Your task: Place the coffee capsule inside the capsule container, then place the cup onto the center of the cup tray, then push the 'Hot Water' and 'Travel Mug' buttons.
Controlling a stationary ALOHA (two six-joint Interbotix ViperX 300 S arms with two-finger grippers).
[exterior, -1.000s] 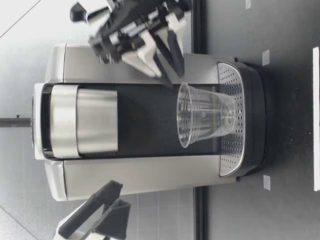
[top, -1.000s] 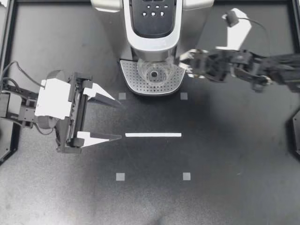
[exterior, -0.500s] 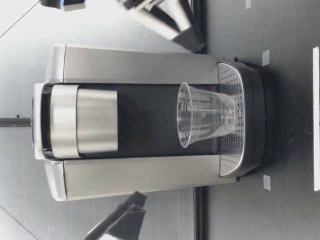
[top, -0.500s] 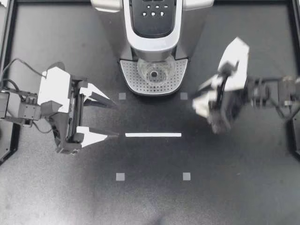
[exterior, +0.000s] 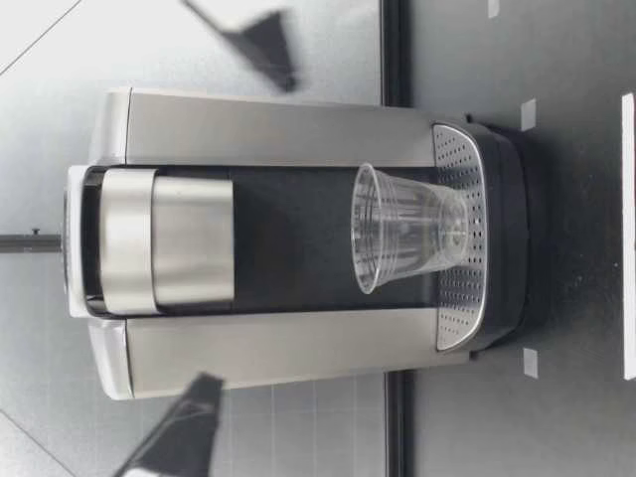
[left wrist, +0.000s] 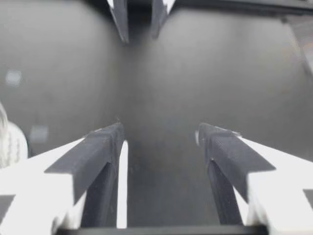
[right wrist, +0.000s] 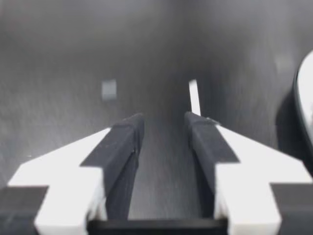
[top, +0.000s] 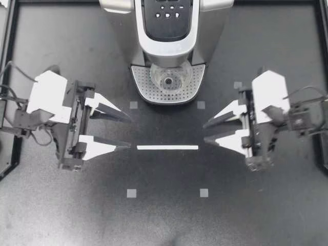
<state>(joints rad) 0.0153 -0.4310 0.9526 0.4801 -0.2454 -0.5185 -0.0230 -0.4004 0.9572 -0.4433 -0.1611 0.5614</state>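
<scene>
The clear plastic cup (top: 168, 79) stands upright on the perforated cup tray (top: 146, 91) of the coffee machine (top: 123, 36), right under the brew head. The low view shows the same: the cup (exterior: 407, 229) sits with its base on the tray (exterior: 452, 159) and its mouth towards the silver head above. The dark button panel (top: 168, 20) on top of the machine has nothing touching it.

Both arms are away from the machine, facing each other across the bench (top: 164, 220). My left arm (top: 48, 97) comes in from its own side. The left jaws are spread wide and hold nothing, and the fingertips point towards the middle of the bench. My right arm (top: 269, 95) mirrors it. The right jaws stand open with a narrower gap, and they are empty too.

A white tape strip (top: 167, 147) lies on the bench between the two sets of fingertips, nearer my left arm's lower finger. Four small grey tape squares (top: 134, 105) mark corners around it.

The left wrist view shows the tape strip on the bench between the fingers (left wrist: 100, 147), along the left one, with the right arm's fingers (left wrist: 120, 22) ahead. In the right wrist view the fingers (right wrist: 120, 142) frame bare bench, with the tape strip (right wrist: 194, 95) ahead of them.
</scene>
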